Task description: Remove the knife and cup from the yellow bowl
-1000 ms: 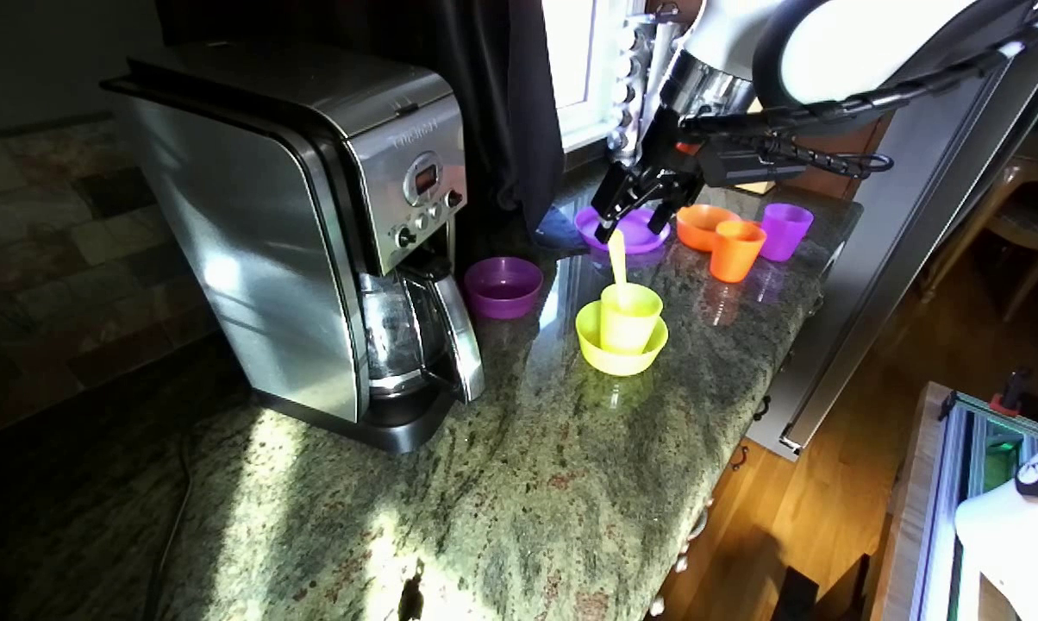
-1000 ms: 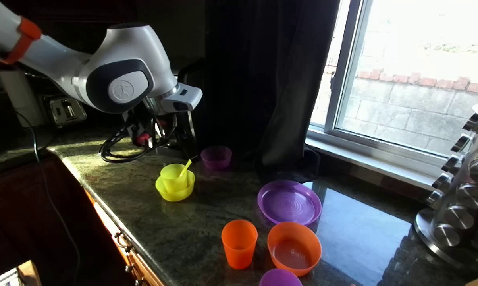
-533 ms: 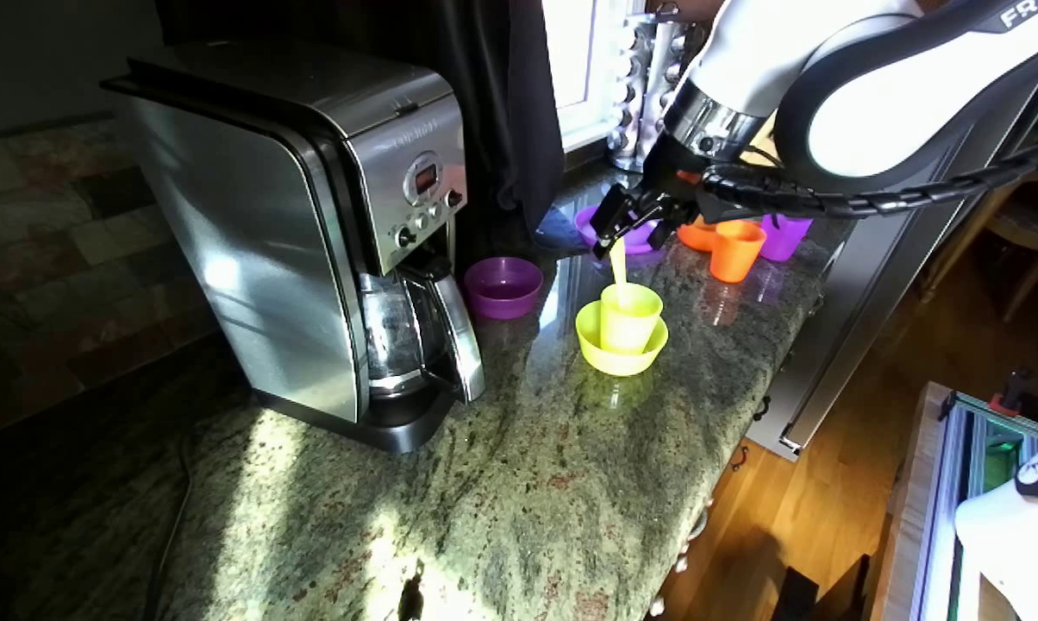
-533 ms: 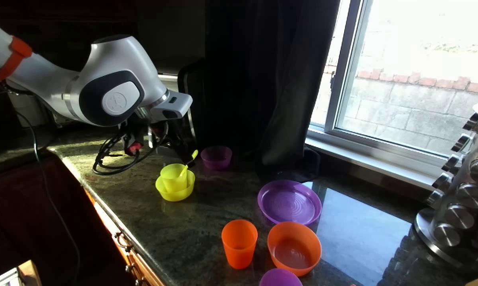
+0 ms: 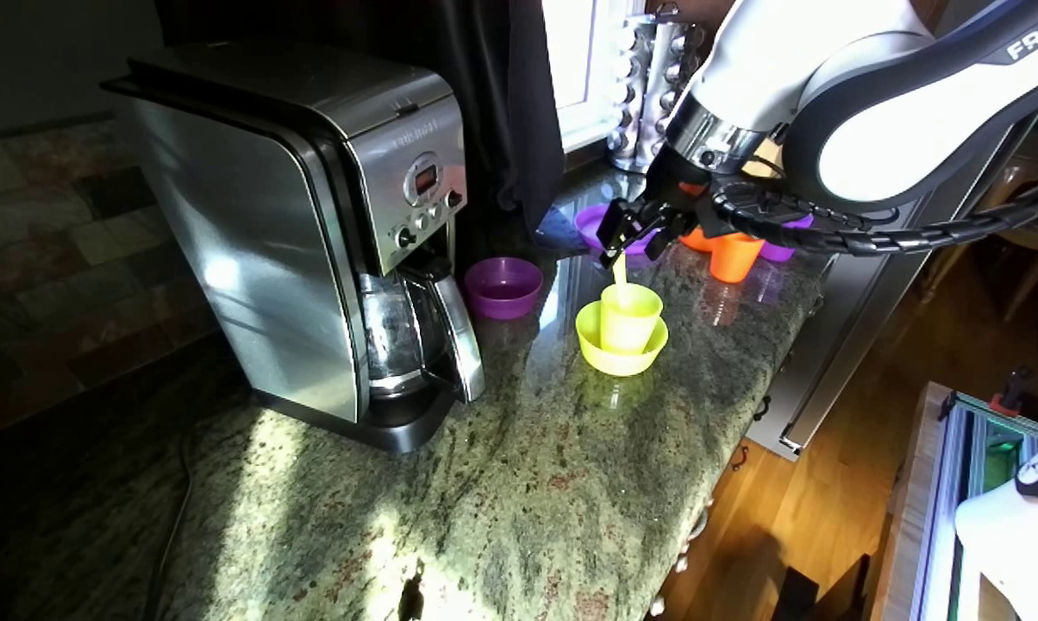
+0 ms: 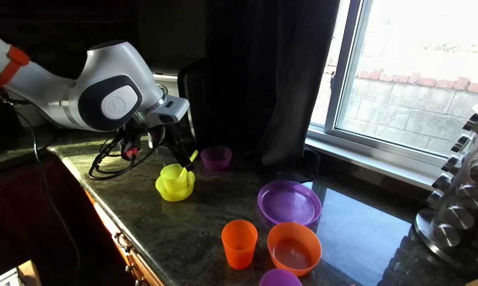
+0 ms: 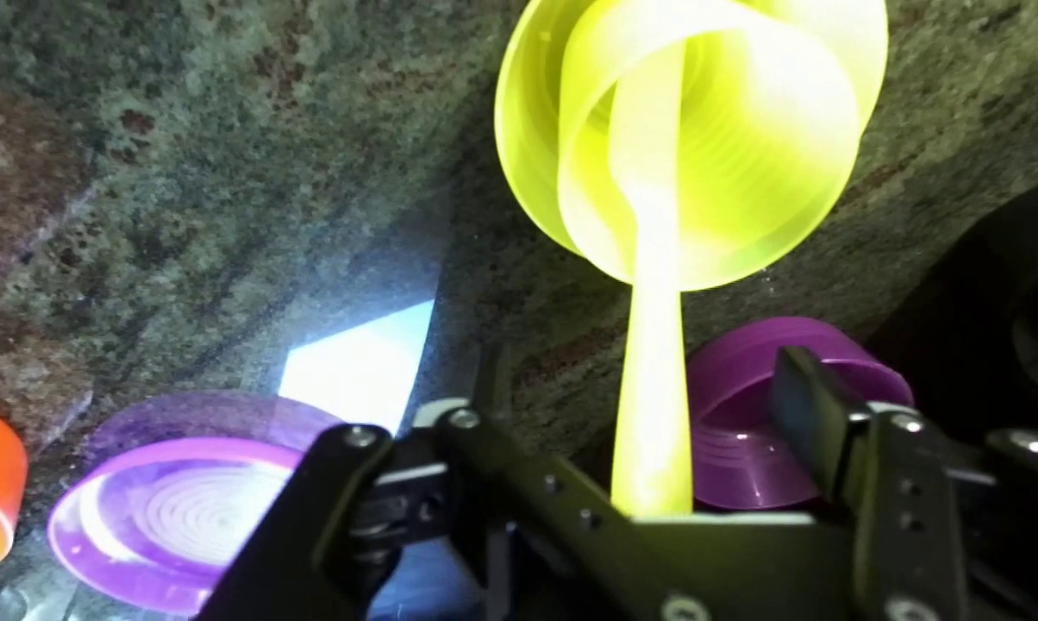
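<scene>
The yellow bowl (image 5: 615,363) stands on the counter with the yellow cup (image 5: 629,321) upright inside it; the bowl (image 6: 175,196) and cup (image 6: 173,178) show in both exterior views. The yellow knife (image 5: 620,272) leans in the cup, its handle sticking up past the rim. My gripper (image 5: 632,250) is at the handle's upper end, above the cup. In the wrist view my gripper (image 7: 645,379) is open, with the knife handle (image 7: 654,423) between its fingers and gaps on both sides. The cup (image 7: 769,164) and bowl (image 7: 526,129) show beyond the fingertips.
A purple bowl (image 5: 503,288) stands near the coffee maker (image 5: 312,241). A purple plate (image 6: 289,201), an orange cup (image 6: 239,244), an orange bowl (image 6: 294,249) and a purple cup (image 6: 280,278) stand further along the counter. A spice rack (image 6: 457,198) stands by the window.
The arm has come down, lowering the open gripper so its fingers are now around the knife's handle. The knife, cup and bowl have not visibly moved.
</scene>
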